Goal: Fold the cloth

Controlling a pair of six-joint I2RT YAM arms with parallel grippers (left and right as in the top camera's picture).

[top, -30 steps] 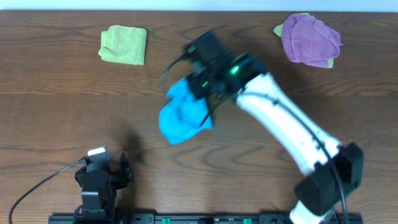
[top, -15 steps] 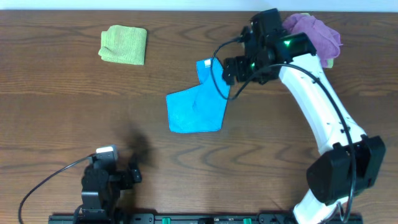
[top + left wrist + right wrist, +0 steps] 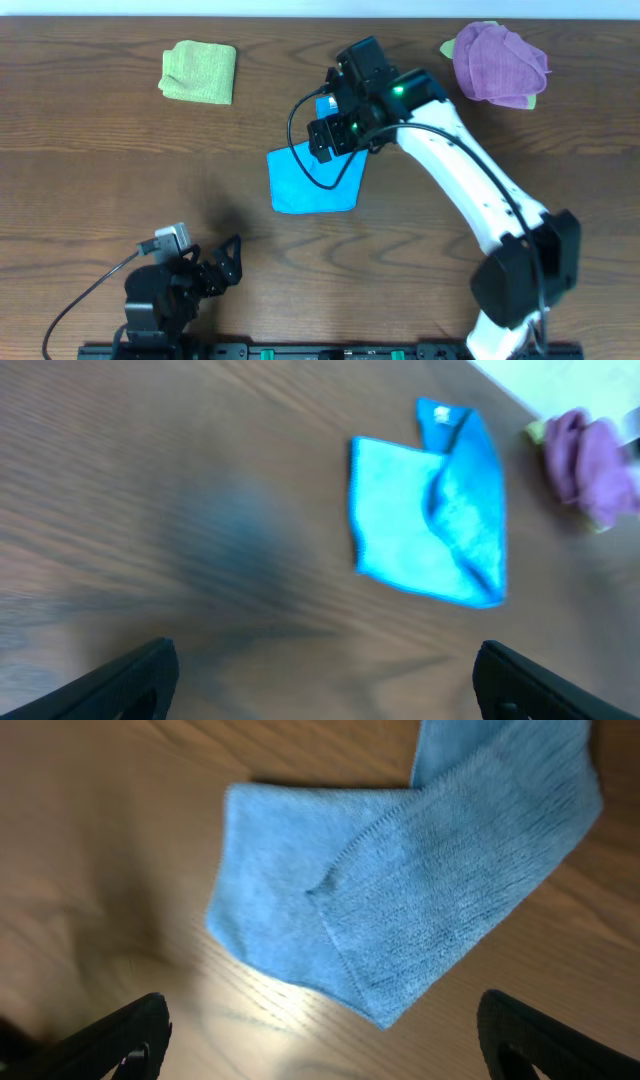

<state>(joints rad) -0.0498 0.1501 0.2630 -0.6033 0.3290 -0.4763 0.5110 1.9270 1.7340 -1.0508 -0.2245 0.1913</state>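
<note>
Dark wood-grain surface (image 3: 120,190), four cloths out on it.

- Right tool (image 3: 320,1038) is hovering with its fingers spread wide and nothing between them. It is not touching fabric.
- Blue cloth (image 3: 400,890) is lying flat directly beneath the right tool. It is partly folded: one flap (image 3: 470,870) is crossing diagonally over the lower layer. The fold edge is running out ahead of the tool, and a single-layer corner is sticking out to one side.
- Left tool (image 3: 335,680) is sitting low near the front edge, fingers also wide apart and holding nothing. The blue cloth is out ahead of it and well apart.
- Farther out from both tools, a green cloth (image 3: 198,71) is lying squared up and a purple cloth (image 3: 500,62) is lying bunched on top of another green one. None is touching the blue one.

Handling, as a judgement:
- The fabric is looking like a light, soft, napped terry with no stiffness. It is likely to drape and sag as soon as it is lifted, and to drag on the wood rather than slide cleanly.
- It is not fragile. The main risk is that the tool pinches both layers at once, or that the loose flap flips open.
- The best hold is looking like an outer corner or hem, pinched low against the surface. The exposed single-layer corner would suit for carrying across. The middle is offering flat nap with the flap's edge running across it.
</note>
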